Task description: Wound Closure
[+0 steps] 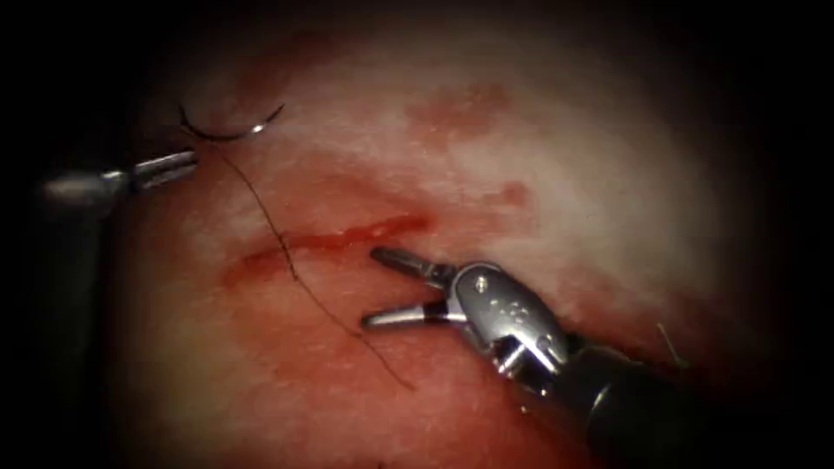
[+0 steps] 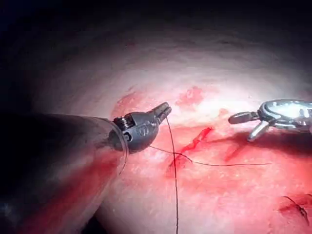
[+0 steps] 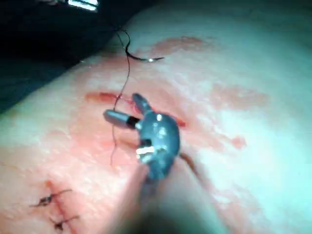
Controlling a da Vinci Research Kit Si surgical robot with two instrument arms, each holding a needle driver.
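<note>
Right tool (image 1: 369, 287) jaws wide, empty, left tool (image 1: 187, 161) closed on thread (image 1: 274, 227), needle (image 1: 230, 130) free on tissue (image 1: 521, 174).

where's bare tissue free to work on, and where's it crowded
Bare tissue lies free right of the cut, above the right tool, jaws open, holding nothing. Crowded on the left: needle lying on the surface, thread crossing the cut, left tool shut on the thread.

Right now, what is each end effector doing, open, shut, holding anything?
Left end effector: shut on the thread, near the needle lying free on the tissue.
Right end effector: open, holding nothing.
</note>
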